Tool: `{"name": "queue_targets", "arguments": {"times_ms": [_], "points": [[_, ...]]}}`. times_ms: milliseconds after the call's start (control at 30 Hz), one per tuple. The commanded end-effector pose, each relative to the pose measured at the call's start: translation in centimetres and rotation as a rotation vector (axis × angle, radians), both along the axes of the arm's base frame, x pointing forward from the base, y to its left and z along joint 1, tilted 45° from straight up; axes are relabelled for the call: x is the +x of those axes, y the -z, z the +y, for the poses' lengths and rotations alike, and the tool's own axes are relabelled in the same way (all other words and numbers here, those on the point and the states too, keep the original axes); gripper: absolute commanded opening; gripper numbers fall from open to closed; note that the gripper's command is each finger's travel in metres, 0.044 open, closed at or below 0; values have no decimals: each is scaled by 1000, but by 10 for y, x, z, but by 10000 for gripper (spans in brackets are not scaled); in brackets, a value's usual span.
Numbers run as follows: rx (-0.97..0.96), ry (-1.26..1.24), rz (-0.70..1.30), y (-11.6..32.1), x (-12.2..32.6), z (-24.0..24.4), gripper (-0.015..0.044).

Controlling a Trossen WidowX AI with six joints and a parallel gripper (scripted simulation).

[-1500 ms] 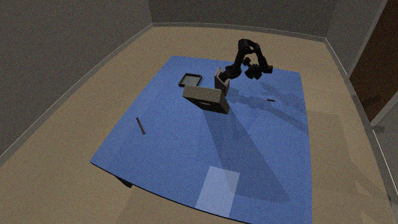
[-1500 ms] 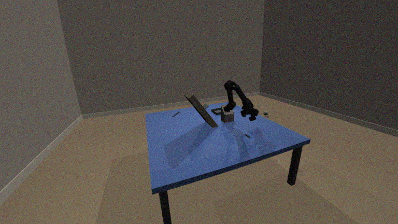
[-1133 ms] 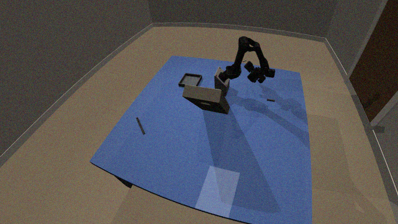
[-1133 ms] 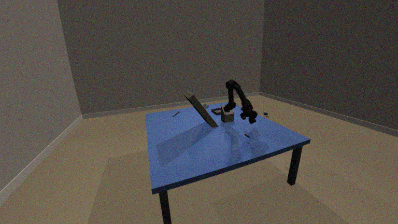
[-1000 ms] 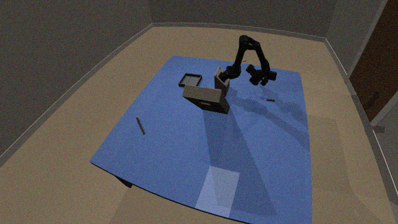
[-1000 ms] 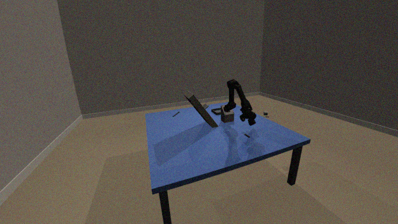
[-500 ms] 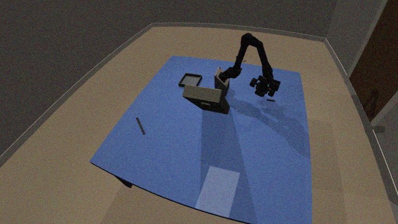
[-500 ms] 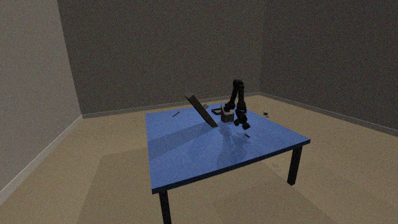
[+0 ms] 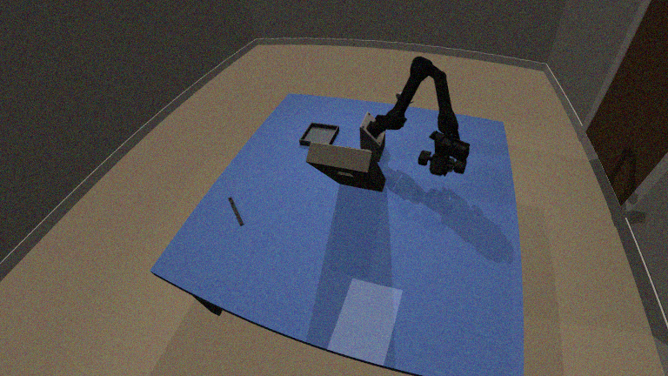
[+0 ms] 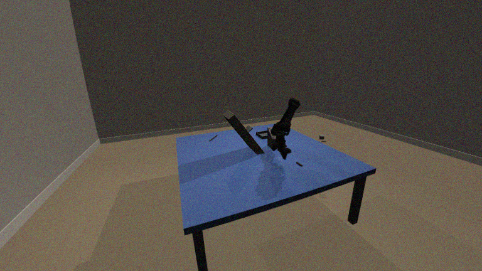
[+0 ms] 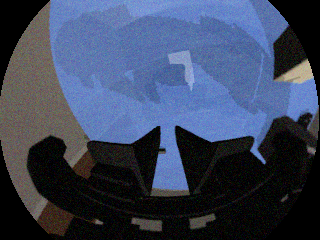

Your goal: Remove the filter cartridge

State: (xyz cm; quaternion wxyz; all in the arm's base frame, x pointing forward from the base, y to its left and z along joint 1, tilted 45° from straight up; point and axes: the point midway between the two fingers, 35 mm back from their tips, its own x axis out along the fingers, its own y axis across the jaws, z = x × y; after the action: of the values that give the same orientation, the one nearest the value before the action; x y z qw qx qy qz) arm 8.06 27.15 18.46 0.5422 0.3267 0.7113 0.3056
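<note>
Seen from the wrist, the gripper (image 11: 167, 131) points down at the blue table (image 11: 134, 14). Its two dark fingers are drawn close together, leaving a narrow gap. Blue surface shows through that gap, so they pinch nothing. The arm's broken shadow lies across the table beyond the tips.

From above, the gripper (image 9: 442, 157) hangs low over the table to the right of the service panel (image 9: 338, 157), well apart from it. In the exterior view a short dark rod (image 10: 299, 164) lies flat on the table near the gripper and seems not to touch it, though at this size that is hard to tell.

The panel is a grey slab leaning at a slant, with its dark underside in shadow. The filter cartridge is too small and dim to make out on it in any view. It is not between the fingers, nor anywhere near them.

Just behind the panel sits the tray (image 9: 305, 134), a shallow dark-rimmed square with a grey floor. Farther off toward the table's edge lies a thin dark stick (image 9: 236, 211).
</note>
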Motion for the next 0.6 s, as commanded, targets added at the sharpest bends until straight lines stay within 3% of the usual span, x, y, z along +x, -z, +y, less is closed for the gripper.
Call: {"name": "queue_targets", "arguments": {"times_ms": [0, 267, 567], "points": [[37, 57, -101, -6, 38, -7, 95], [64, 202, -354, -21, 120, -46, 95], [-52, 408, -746, -44, 216, -151, 95]]}}
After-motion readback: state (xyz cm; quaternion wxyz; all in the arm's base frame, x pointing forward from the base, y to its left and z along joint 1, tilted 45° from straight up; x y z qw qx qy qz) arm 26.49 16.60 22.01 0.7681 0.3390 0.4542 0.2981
